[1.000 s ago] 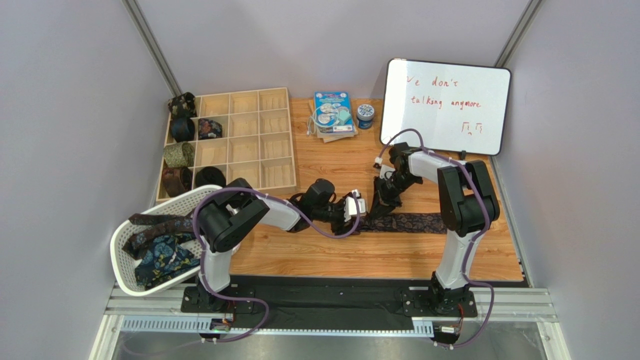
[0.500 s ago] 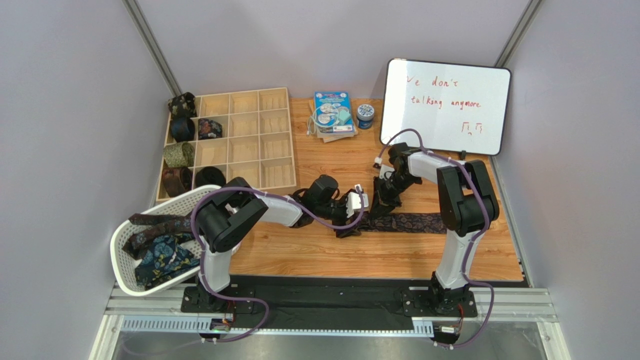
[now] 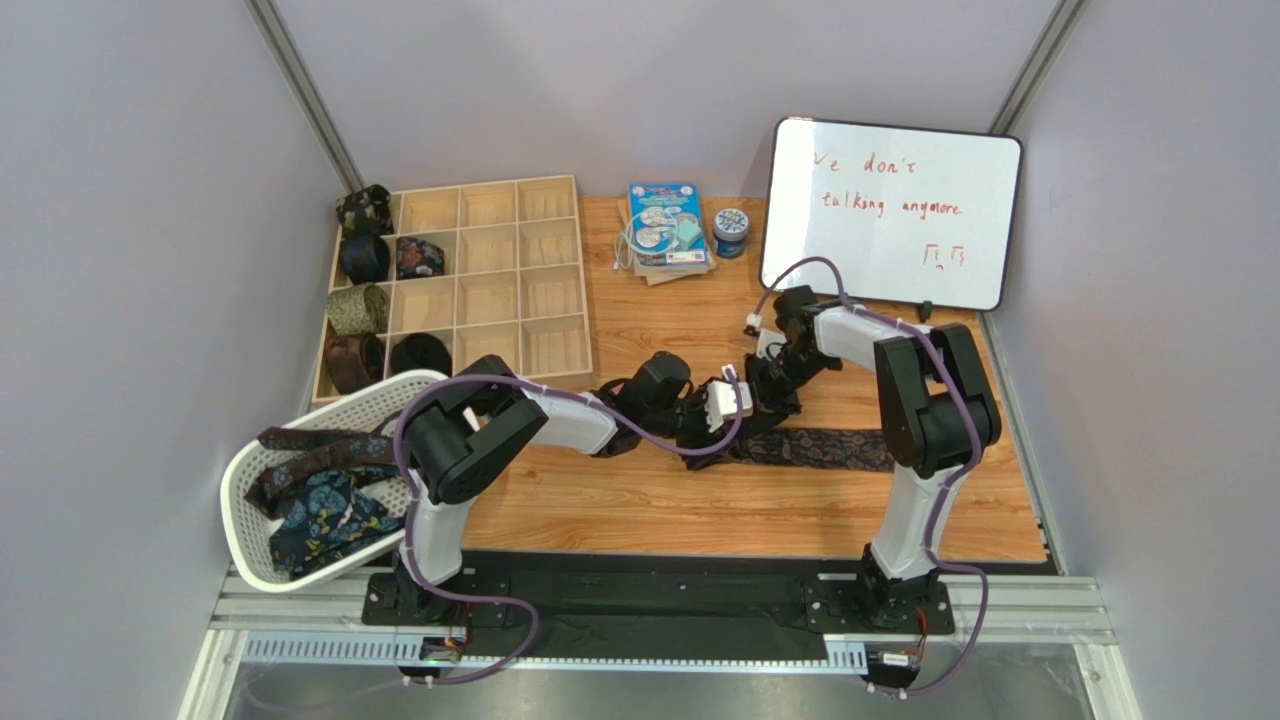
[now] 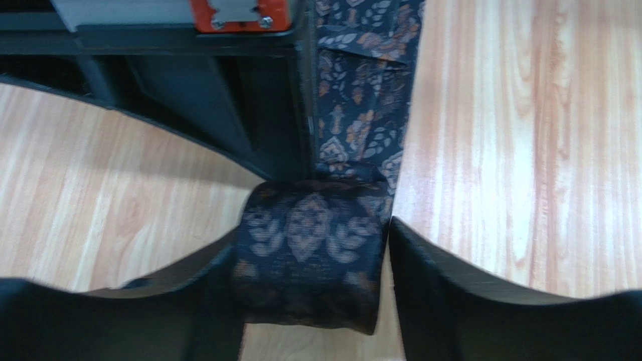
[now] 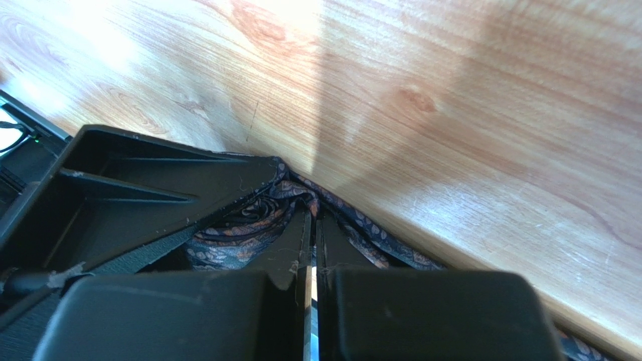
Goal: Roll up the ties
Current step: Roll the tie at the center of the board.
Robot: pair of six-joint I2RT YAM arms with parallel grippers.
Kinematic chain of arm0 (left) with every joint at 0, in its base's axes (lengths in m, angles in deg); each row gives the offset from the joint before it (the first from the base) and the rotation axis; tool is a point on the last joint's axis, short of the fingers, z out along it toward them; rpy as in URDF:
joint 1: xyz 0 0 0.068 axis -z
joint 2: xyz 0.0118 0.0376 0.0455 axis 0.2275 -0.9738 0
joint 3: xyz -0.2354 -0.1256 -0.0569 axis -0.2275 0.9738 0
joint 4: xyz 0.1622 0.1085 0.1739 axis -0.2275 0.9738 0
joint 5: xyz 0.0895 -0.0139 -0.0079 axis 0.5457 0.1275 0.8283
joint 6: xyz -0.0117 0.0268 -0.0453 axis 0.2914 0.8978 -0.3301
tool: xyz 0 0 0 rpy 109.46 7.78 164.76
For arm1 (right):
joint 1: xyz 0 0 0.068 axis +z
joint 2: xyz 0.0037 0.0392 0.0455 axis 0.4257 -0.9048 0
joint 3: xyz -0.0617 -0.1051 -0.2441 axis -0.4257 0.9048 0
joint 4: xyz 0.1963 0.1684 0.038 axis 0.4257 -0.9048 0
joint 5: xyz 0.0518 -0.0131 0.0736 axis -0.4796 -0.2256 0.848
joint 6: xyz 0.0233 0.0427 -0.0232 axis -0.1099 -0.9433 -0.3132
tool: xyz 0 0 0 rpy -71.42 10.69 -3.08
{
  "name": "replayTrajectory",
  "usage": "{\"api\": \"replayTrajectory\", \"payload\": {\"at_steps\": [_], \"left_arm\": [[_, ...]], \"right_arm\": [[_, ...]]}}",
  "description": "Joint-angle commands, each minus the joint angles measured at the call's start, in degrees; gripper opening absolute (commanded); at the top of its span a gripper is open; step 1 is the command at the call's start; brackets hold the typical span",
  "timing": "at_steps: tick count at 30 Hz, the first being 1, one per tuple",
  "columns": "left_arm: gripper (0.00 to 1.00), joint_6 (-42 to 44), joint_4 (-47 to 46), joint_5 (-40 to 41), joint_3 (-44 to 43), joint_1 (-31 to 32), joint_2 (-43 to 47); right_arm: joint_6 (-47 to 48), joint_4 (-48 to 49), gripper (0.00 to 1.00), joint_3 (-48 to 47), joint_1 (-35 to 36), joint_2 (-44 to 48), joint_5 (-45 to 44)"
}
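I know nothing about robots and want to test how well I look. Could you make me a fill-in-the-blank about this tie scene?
1. The dark navy fabric tie with orange pattern lies on the wooden table, and its end between the left gripper fingers is already ____.
2. The right gripper meets that tie with its jaws ____.
3. Loose patterned ties lie in the white mesh basket on the robot's ____ side.
Missing words: rolled; shut; left.
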Motion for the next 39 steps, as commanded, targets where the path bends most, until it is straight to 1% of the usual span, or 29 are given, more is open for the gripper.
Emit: {"api": "replayTrajectory", "payload": {"at_steps": [1,2,3,5,6,7,9,10,13,15,20,21,24,27,30,39], "left_arm": [[0.59,1.74,-0.93,1.11,0.48,0.95,-0.89],[0.55,2.35,-0.93,1.64,1.10,0.95,-0.81],[0.48,2.53,-0.93,1.81,1.45,0.95,-0.89],[0.40,3.76,-1.19,2.43,2.76,0.95,-0.72],[0.35,4.11,-1.28,2.78,3.21,0.95,-0.54],[0.33,4.38,-1.46,3.31,4.34,0.95,-0.37],[0.30,5.43,-1.72,3.31,5.23,0.95,-0.02],[0.30,5.78,-1.81,3.48,6.10,1.03,-0.01],[0.29,6.05,-2.07,4.19,6.90,1.12,-0.01],[0.29,5.88,-2.43,4.45,7.17,1.03,-0.10],[0.29,5.96,-2.60,4.72,7.25,1.12,-0.28],[0.29,5.96,-2.60,4.63,7.25,1.12,-0.19],[0.29,6.14,-2.51,4.63,7.26,1.12,-0.37],[0.29,6.14,-2.34,4.37,7.34,1.12,-0.37],[0.29,6.14,-2.25,4.36,7.17,1.12,-0.54],[0.29,6.23,-1.90,4.28,6.99,1.12,-0.63]], "right_arm": [[0.03,4.69,0.00,0.21,0.97,1.92,-2.39],[-0.14,4.60,0.00,0.04,1.05,1.92,-2.13],[-0.06,4.17,0.00,-0.40,1.06,1.92,-1.17],[0.12,2.32,0.00,-1.19,0.88,2.00,-0.54],[0.21,1.71,0.03,-1.72,0.88,2.26,-0.02],[0.30,0.83,0.11,-1.81,0.71,2.70,0.33],[0.30,-0.14,0.20,-2.07,0.00,3.67,1.82],[0.47,-1.36,0.26,-2.51,-0.43,3.85,2.44],[0.56,-3.30,0.36,-2.34,-1.66,4.29,5.16],[0.65,-3.92,0.38,-1.90,-2.02,4.90,6.74],[0.74,-3.84,0.40,-0.32,-2.11,5.34,9.03],[0.74,-3.84,0.45,-0.23,-2.28,5.34,9.47],[0.56,-3.84,0.54,-0.40,-3.51,5.69,10.88],[0.39,-4.19,0.59,-0.93,-4.83,6.66,12.55],[0.56,-4.54,0.59,-1.28,-4.92,7.80,13.70],[1.26,-4.72,0.54,-0.05,-4.83,9.21,15.37]]}}
